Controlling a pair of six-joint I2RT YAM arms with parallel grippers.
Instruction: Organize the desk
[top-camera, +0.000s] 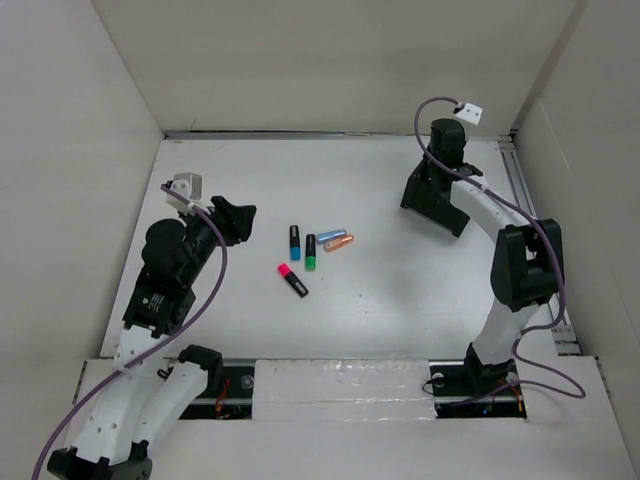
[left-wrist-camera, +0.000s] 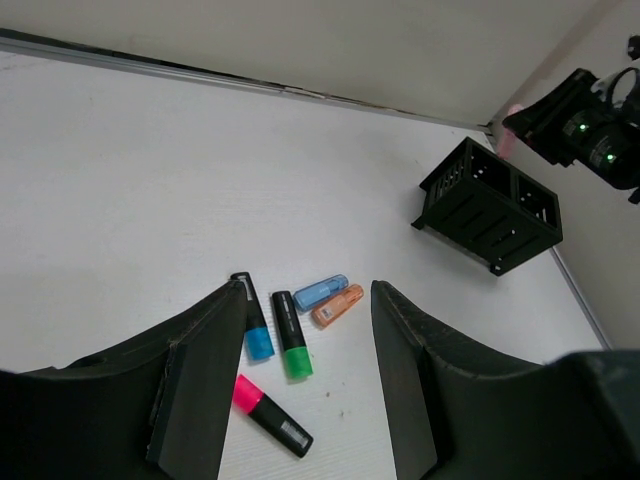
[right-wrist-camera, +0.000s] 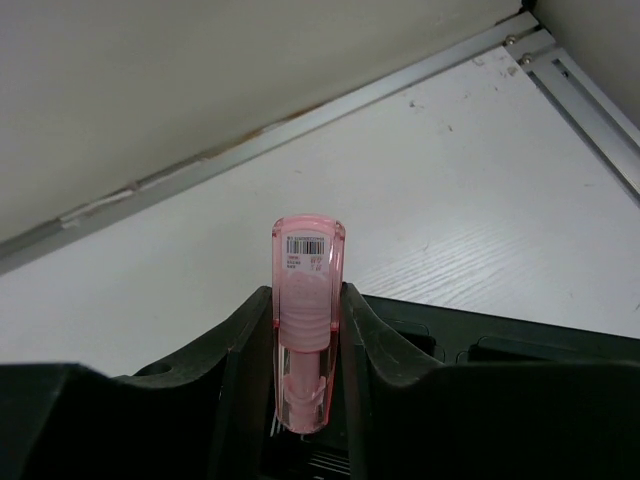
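Note:
On the white desk lie several highlighters: a pink-capped one, a green-capped one, a blue-capped one, a light blue one and an orange one. The left wrist view shows them between my open left gripper's fingers: pink, green, blue, light blue, orange. My left gripper hovers left of them. My right gripper is shut on a clear pink highlighter, above the black organizer box.
White panel walls border the desk on three sides. A metal rail runs along the right edge. The organizer's rim shows just behind my right fingers. The arm bases stand at the near edge.

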